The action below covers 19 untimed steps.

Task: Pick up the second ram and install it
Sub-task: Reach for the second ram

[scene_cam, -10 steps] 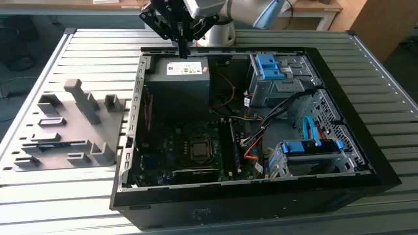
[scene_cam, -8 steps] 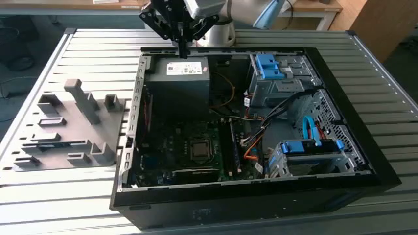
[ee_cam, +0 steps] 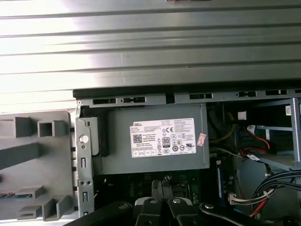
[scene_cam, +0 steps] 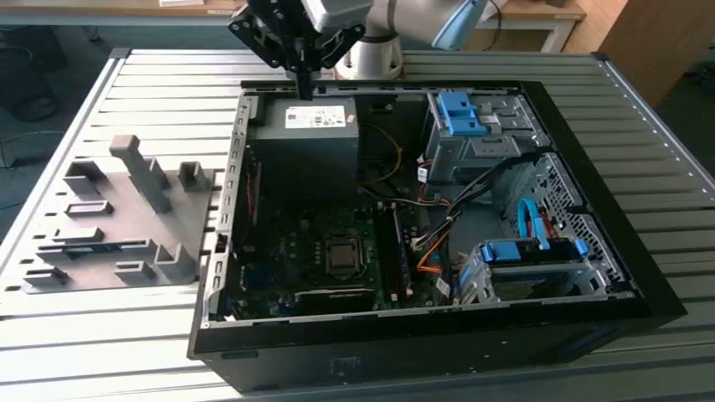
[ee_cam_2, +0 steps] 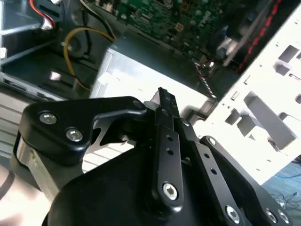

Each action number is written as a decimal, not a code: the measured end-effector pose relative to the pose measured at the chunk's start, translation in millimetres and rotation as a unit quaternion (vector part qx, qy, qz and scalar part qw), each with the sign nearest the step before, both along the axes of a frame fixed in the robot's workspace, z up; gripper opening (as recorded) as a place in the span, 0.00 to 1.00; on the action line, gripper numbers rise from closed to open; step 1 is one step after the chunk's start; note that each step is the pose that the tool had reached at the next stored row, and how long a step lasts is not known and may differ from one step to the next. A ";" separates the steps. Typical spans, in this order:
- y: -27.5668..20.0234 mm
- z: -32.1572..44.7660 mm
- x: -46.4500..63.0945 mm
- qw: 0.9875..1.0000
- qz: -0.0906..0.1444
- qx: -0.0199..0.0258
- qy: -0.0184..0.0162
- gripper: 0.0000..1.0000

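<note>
We see the black gripper, fingers pressed together, hovering above the grey boxy power supply in the open black computer case.

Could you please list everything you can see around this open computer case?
Table: one, grey slatted metal, under everything.
Computer case: one, black, open, on the table.
Motherboard: one, green, on the case floor.
Power supply: one, grey with a white label, inside the case beside the motherboard.
Drive brackets: two, blue, inside the case toward the exterior view's right.
Parts fixture: one, grey, on the table at the exterior view's left.
Gripper: one, black, shut, above the power supply.
Arm: one, silver-grey, behind the case.
</note>
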State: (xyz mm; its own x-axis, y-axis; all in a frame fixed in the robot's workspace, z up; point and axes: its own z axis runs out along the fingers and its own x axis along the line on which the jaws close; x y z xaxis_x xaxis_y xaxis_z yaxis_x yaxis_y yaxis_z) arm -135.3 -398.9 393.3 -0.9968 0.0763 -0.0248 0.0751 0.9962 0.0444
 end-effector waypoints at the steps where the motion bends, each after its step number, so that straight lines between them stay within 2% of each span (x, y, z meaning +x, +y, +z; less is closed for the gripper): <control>1: 0.0 0.0 -4.5 1.000 0.000 0.000 0.000 0.10; 11: 0.0 0.0 -44.8 1.000 0.000 0.000 -0.001 0.10; 19: 0.0 -0.1 -62.2 1.000 0.000 0.000 -0.001 0.10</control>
State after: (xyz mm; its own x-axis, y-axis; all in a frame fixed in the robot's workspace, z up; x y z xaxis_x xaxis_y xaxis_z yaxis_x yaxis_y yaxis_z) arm -197.6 -398.9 393.2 -0.9967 0.0762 -0.0271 0.0749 0.9962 0.0446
